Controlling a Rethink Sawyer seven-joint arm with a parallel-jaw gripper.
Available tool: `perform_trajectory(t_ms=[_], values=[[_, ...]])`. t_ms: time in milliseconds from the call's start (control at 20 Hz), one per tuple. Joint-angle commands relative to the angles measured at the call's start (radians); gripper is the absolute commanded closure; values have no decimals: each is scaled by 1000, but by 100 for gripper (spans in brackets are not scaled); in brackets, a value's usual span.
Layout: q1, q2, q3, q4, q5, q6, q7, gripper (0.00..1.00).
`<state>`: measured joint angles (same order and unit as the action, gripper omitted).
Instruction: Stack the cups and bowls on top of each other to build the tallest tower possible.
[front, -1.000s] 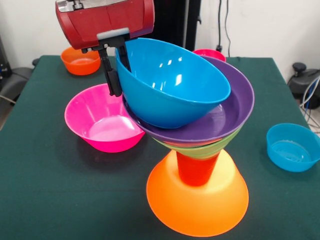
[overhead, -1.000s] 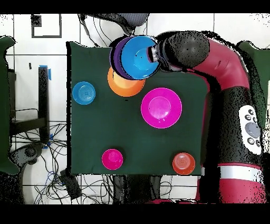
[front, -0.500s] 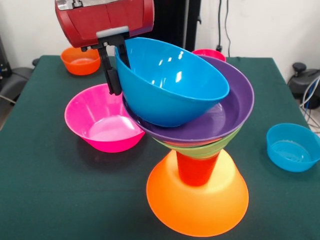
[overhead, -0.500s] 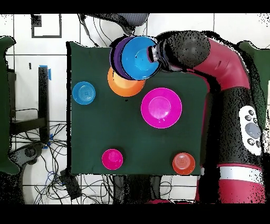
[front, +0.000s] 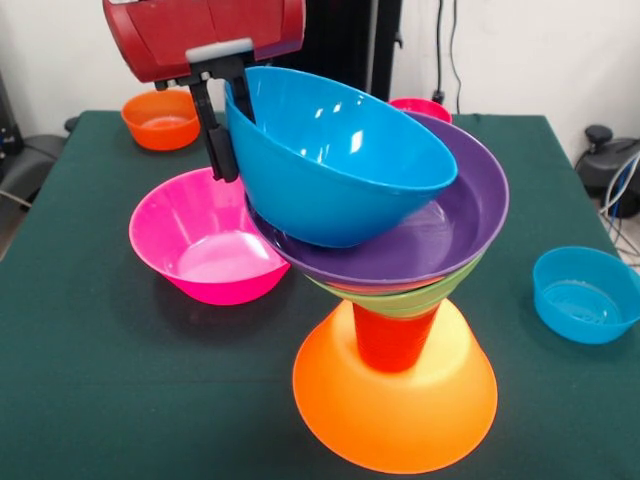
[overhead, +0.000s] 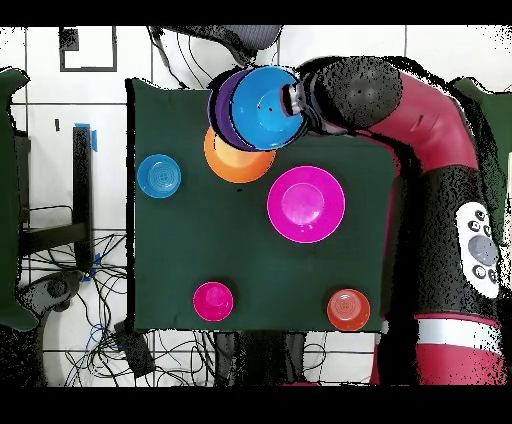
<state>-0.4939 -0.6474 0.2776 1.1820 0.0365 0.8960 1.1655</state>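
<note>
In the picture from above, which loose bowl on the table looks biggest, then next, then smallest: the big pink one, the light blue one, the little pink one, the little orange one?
1. big pink bowl
2. The light blue bowl, little orange bowl and little pink bowl look nearly alike, so I won't rank them.

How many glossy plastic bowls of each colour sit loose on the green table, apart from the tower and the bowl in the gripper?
Pink glossy round plastic bowls: 2, one large, one small
Orange small round plastic bowl: 1
Blue small round plastic bowl: 1
Total: 4
</note>
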Motion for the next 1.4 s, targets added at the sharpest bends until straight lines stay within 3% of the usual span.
perform_trajectory(t_ms=[50, 1400], values=[[28, -17, 15, 81, 28, -50, 191, 100], [27, -19, 30, 122, 91, -114, 175, 100]])
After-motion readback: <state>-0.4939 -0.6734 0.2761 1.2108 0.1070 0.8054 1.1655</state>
